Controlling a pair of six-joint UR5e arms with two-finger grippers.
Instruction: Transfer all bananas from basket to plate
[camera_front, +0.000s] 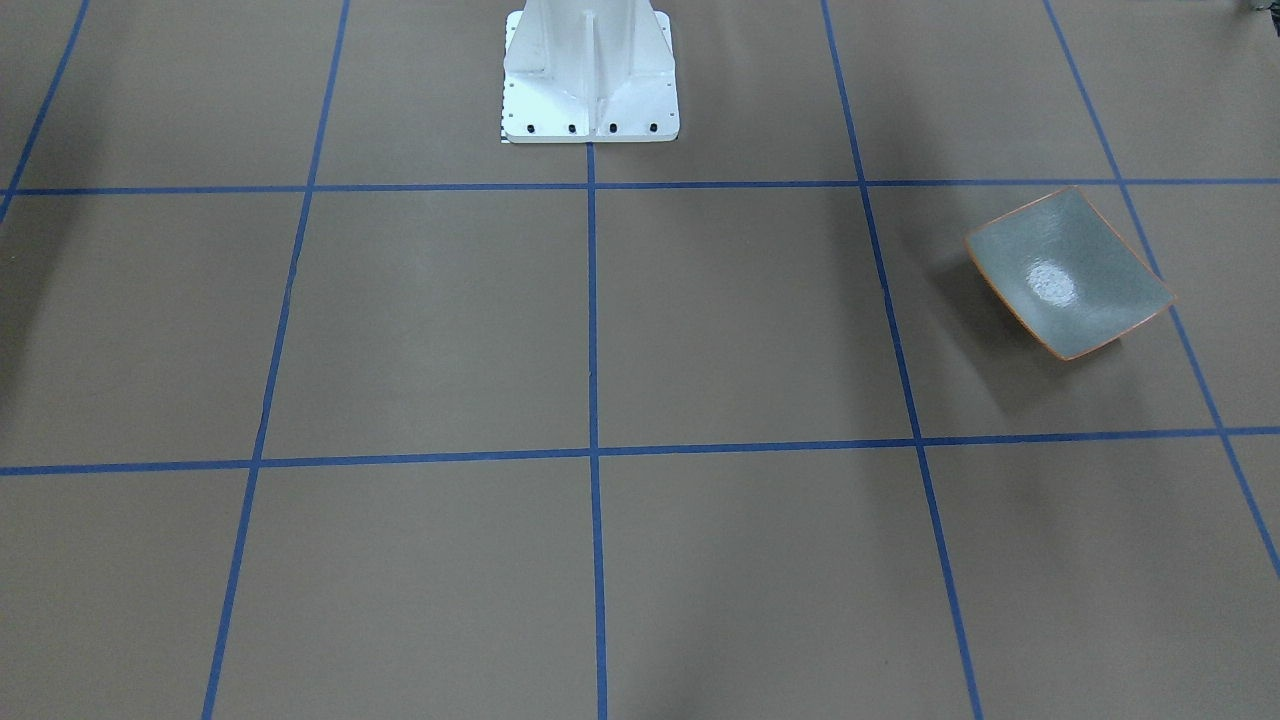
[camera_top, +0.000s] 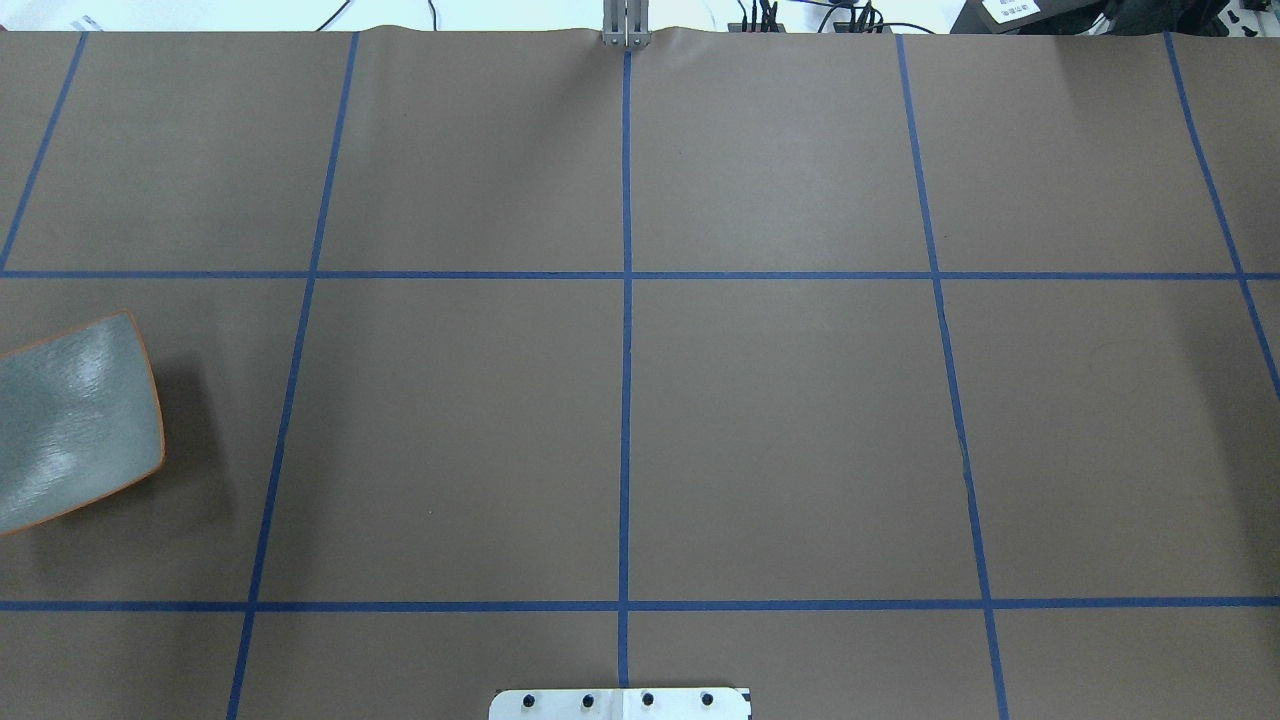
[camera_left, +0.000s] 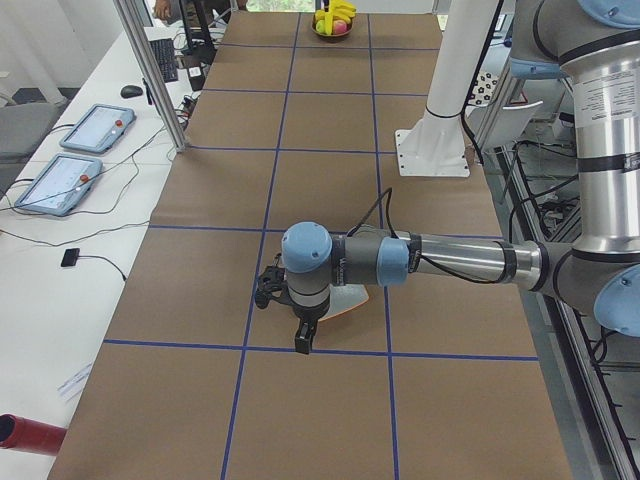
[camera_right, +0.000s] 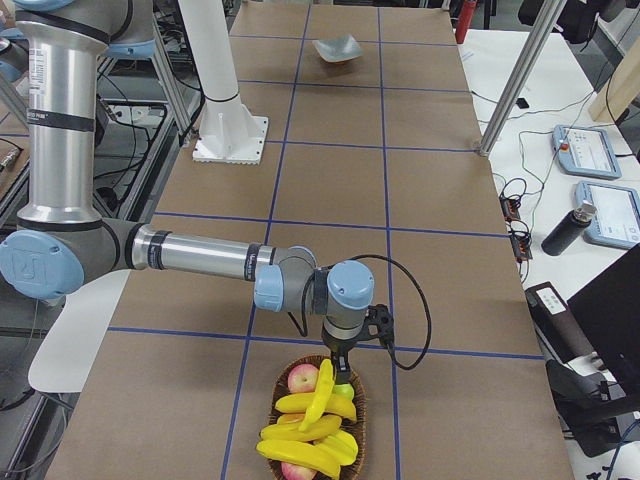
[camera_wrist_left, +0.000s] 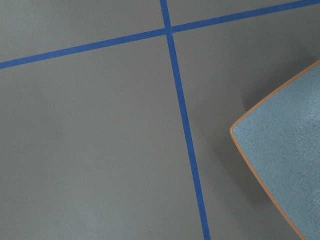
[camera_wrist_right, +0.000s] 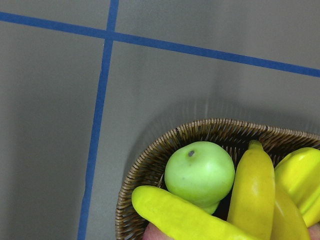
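Note:
The plate (camera_front: 1068, 272), square and grey-green with an orange rim, lies bare on the robot's left side of the table (camera_top: 70, 420); one corner fills the right of the left wrist view (camera_wrist_left: 285, 165). My left gripper (camera_left: 302, 345) hangs just beside the plate (camera_left: 350, 298). At the opposite end, the wicker basket (camera_right: 352, 385) holds several yellow bananas (camera_right: 300, 432) (camera_wrist_right: 255, 185). My right gripper (camera_right: 337, 372) hovers over the basket's (camera_wrist_right: 150, 165) rim. Neither wrist view shows fingers, so I cannot tell whether either gripper is open or shut.
A green apple (camera_wrist_right: 200, 172) and red apples (camera_right: 302, 378) share the basket. The white robot pedestal (camera_front: 590, 75) stands at mid-table. Blue tape lines grid the brown surface. Metal posts (camera_left: 155, 75) and tablets (camera_left: 60, 180) sit along the operators' side.

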